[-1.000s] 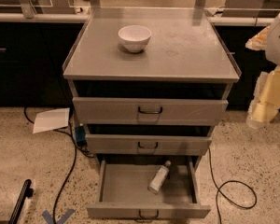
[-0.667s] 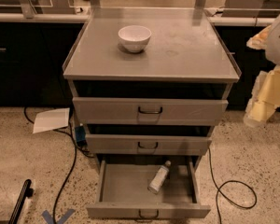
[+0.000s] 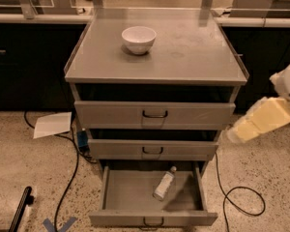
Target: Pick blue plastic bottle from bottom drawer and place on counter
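The blue plastic bottle [image 3: 164, 183] lies on its side in the open bottom drawer [image 3: 130, 197], right of the middle, white cap pointing to the back right. The drawer is pulled out and has a small black handle at the front. The counter [image 3: 183, 47] is the grey cabinet top above it. My arm [image 3: 263, 119] comes in from the right, pale yellow and white. Its gripper [image 3: 230, 136] end hangs beside the cabinet's right edge at the height of the middle drawer, well above and to the right of the bottle.
A white bowl [image 3: 138, 38] stands on the counter towards the back left. Two upper drawers [image 3: 154, 114] are almost closed. Black cables [image 3: 237, 197] trail on the speckled floor at both sides. A sheet of paper [image 3: 52, 124] lies at the left. Dark cabinets stand behind.
My arm has swung down and to the left, closer to the cabinet's right side. The bottle, drawer and bowl have not moved.
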Controlling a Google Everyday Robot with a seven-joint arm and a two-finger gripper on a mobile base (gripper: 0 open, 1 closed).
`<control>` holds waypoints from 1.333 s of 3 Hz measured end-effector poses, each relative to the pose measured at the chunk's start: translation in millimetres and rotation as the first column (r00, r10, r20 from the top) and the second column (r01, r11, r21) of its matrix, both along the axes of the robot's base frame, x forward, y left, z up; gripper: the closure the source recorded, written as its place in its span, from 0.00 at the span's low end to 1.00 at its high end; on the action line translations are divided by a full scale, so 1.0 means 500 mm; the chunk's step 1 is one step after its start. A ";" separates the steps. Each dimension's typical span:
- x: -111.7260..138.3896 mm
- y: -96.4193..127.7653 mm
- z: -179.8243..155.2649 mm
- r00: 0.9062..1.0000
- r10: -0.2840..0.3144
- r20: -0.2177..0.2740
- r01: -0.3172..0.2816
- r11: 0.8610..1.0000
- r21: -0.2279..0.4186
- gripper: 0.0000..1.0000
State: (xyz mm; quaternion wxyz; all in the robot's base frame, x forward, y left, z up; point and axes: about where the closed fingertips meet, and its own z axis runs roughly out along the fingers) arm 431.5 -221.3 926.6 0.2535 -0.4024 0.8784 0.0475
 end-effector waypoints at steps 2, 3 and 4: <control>0.071 -0.018 -0.047 0.955 -0.297 0.016 0.285 0.931 0.229 0.00; 0.071 -0.018 -0.047 0.955 -0.295 0.017 0.284 0.931 0.228 0.00; 0.084 -0.026 -0.092 0.935 -0.354 -0.015 0.349 0.915 0.202 0.00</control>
